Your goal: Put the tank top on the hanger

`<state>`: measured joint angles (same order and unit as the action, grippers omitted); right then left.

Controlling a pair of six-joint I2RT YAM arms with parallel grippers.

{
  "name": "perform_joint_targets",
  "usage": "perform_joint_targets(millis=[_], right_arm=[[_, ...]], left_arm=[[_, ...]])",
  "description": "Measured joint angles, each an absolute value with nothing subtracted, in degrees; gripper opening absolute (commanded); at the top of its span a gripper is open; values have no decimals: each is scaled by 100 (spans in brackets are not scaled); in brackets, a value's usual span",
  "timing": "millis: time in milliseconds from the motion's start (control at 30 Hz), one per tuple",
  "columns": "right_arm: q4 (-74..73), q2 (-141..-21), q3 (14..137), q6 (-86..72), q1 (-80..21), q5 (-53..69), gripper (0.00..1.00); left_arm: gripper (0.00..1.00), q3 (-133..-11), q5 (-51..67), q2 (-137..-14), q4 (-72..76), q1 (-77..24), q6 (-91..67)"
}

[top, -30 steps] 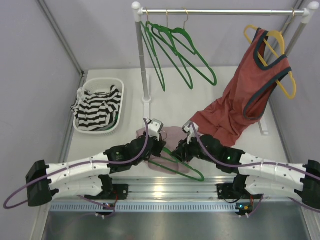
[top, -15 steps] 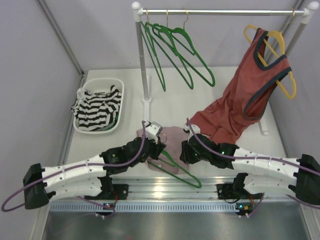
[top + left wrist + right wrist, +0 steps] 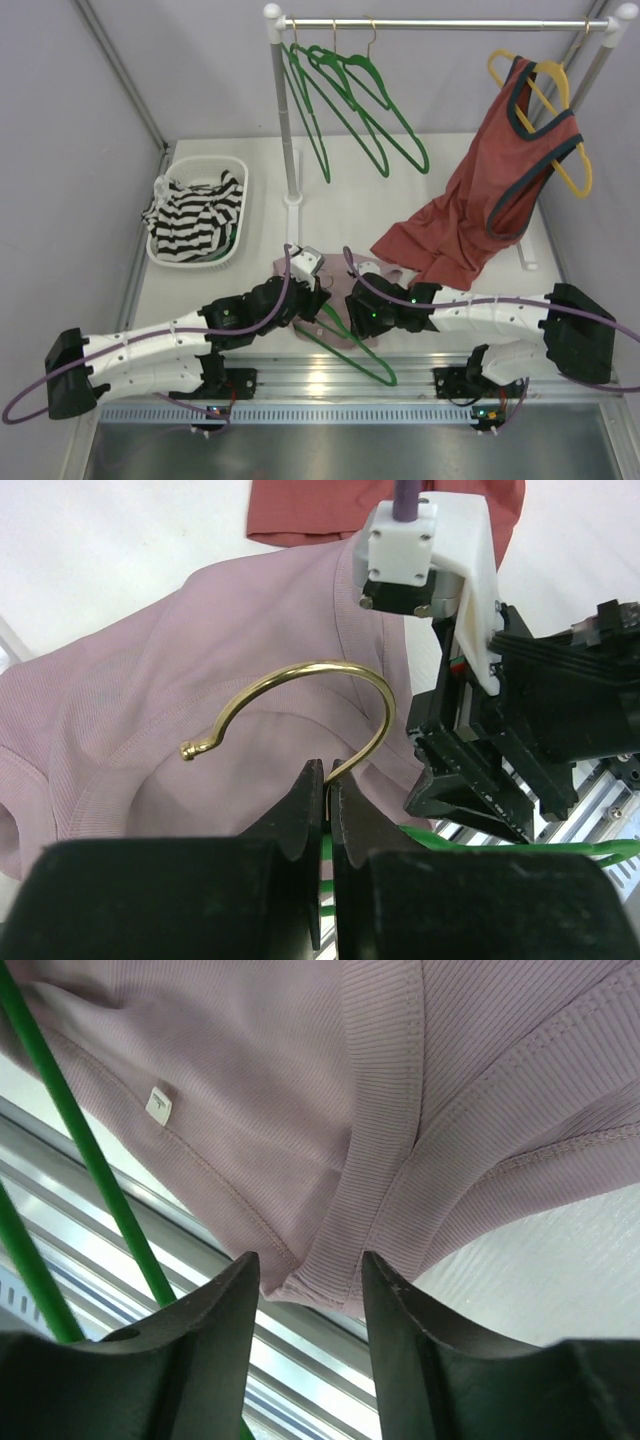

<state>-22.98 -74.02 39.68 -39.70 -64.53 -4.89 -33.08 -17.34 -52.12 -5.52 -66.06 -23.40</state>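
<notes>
The light is bright and even from above, so shadows on the table [image 3: 340,210] are soft. The metal rail [image 3: 330,385] gives some glare, and in the left wrist view the near fingers [image 3: 300,820] are out of focus.

tank top [image 3: 150,710]: flat on the worktop [image 3: 400,190], near edge, between both tools
hanger [image 3: 86,1140]: above the tank top, hook in the left tool [image 3: 325,780]
right tool [image 3: 312,1270]: over the tank top's hem
basket [image 3: 210,160]: far left, garment [image 3: 195,215] inside
rail [image 3: 440,23]: behind; spare hangers [image 3: 352,72] left, second top [image 3: 510,170] right
</notes>
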Motion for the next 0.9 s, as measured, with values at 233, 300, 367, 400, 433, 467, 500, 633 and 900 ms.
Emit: perform_joint_targets(millis=[233, 300, 367, 400, 433, 467, 500, 633, 900], right_arm=[[-2539, -7780, 4110, -3972, -6525, -663, 48], [-2578, -7894, 4139, -3970, -6554, -685, 45], [-2620, -7985, 4141, -3968, -6589, -701, 39], [-2637, -8025, 4141, -3970, -6600, -714, 29], [-2663, -8058, 4147, -3964, -6613, -744, 25], [-2703, -8077, 4158, -3975, -6617, -770, 21], [-2724, -8082, 4171, -3992, -6622, -797, 17], [-2810, -8058, 4174, -4058, -6628, -967, 1], [-2915, -7179, 3841, -4381, -6628, -1310, 0]], left_arm=[[0, -3295, -1741, -5186, -550, -6611, -2324], [0, -3293, -1741, -5186, -550, -6611, -2324], [0, -3291, -1743, -5186, -550, -6611, -2324], [0, -3291, -1745, -5186, -550, -6611, -2322], [0, -3288, -1747, -5186, -550, -6611, -2322], [0, -3288, -1754, -5186, -550, -6611, -2322], [0, -3288, -1763, -5183, -550, -6611, -2322], [0, -3284, -1914, -5107, -552, -6611, -2333], [0, -3197, -2589, -4762, -558, -6611, -2449]])
